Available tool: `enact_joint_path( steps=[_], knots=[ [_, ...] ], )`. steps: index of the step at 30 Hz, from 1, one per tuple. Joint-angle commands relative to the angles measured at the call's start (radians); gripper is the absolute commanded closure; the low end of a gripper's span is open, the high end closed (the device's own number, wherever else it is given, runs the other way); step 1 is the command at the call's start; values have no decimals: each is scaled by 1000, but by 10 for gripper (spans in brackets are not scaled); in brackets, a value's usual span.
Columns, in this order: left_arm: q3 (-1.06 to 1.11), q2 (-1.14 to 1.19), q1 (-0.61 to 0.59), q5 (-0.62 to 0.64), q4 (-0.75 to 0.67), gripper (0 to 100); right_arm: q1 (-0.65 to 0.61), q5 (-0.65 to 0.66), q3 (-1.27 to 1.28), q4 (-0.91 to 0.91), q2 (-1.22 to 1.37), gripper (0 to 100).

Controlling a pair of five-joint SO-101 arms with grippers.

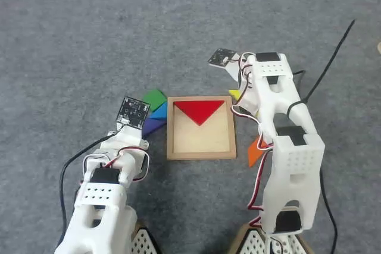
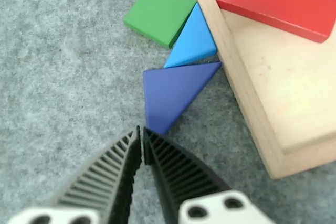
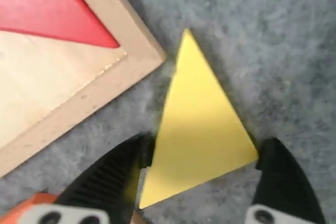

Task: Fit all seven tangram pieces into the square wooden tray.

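Left gripper point(image 2: 142, 140): fingers shut on nothing, tips just beside a corner of the dark blue wooden triangle point(image 2: 170, 93) on the grey felt bench point(image 1: 71, 46).
Right gripper point(image 3: 205, 153): fingers spread to either side of the yellow wooden triangle point(image 3: 197, 124), which lies flat just outside a corner of the square wooden tray point(image 1: 200, 156).
Tray contents: large red wooden triangle point(image 1: 198, 110), against the far wall.
Risk, right: closing on slanted edges may spin the yellow piece or squeeze it out.
Risk, left: a push with closed fingers could jam the dark blue piece into the light blue wooden triangle point(image 2: 195, 38) and green wooden square point(image 2: 160, 11), or shift the tray.
Hard to make out: the orange wooden piece point(image 1: 255, 154) is partly under the right arm, so its shape is unclear. Six pieces can be counted. Whether the right fingers touch the yellow piece is uncertain.
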Motion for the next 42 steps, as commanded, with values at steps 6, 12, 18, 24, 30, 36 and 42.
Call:
enact_joint_path(
  steps=[6, 12, 18, 24, 30, 36, 42],
  knots=[
    [-42, 2, 0, 2, -15, 986, -7, 8, -15, -25, 1, 757],
    [-42, 2, 0, 2, -15, 986, 13, -38, -12, -19, -71, 757],
    [-42, 2, 0, 2, -15, 986, 5, -43, -12, 77, -189, 757],
    [-42, 2, 0, 2, -15, 986, -16, -110, -11, 143, -278, 757],
    [-42, 2, 0, 2, -15, 986, -28, -107, -11, 137, -262, 728],
    [-42, 2, 0, 2, -15, 986, -28, -83, -2, 107, -117, 557],
    [-42, 2, 0, 2, -15, 986, 4, -55, -6, 10, -42, 561]
  ],
)
